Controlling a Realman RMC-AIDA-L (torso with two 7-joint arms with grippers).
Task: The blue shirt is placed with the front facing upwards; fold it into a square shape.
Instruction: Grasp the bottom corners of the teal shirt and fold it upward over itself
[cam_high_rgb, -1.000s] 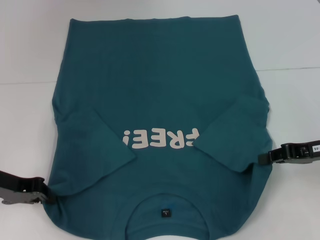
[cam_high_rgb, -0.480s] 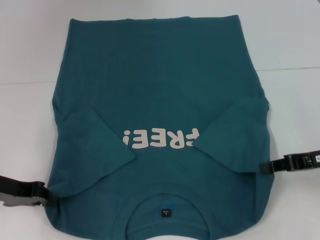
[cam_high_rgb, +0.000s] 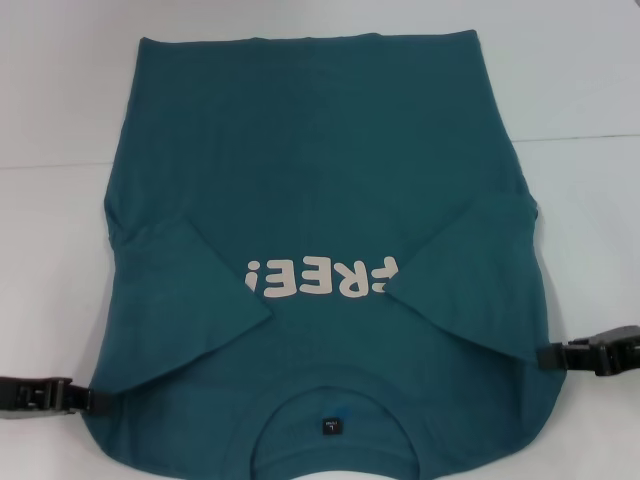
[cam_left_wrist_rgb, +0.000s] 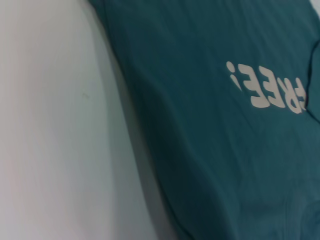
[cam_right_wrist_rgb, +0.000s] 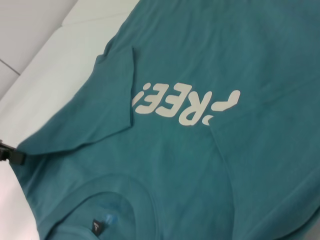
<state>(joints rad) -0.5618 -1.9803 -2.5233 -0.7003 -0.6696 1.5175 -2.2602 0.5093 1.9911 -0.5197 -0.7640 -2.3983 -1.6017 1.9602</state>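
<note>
1. Head view: the blue shirt (cam_high_rgb: 320, 250) lies front up on a plain white bench (cam_high_rgb: 580, 90), collar toward the robot, hem at the far side. Both short sleeves are folded inward over the chest, partly covering the white "FREE!" lettering (cam_high_rgb: 320, 278). A small dark neck label (cam_high_rgb: 331, 427) shows inside the collar. The left gripper (cam_high_rgb: 95, 400) sits low at the shirt's left shoulder edge, and the right gripper (cam_high_rgb: 545, 356) at its right edge beside the folded sleeve. Both pairs of jaws are clenched on the cloth. A faint seam line crosses the bench behind the shirt.
2. Left wrist view: the teal cloth fills one side, with soft wrinkles and the lettering; the bare white bench fills the other.
3. Right wrist view: the lettering, one folded sleeve and the collar with its label show. White bench lies past the shirt, and the left gripper's dark tip shows at the shirt's edge.
</note>
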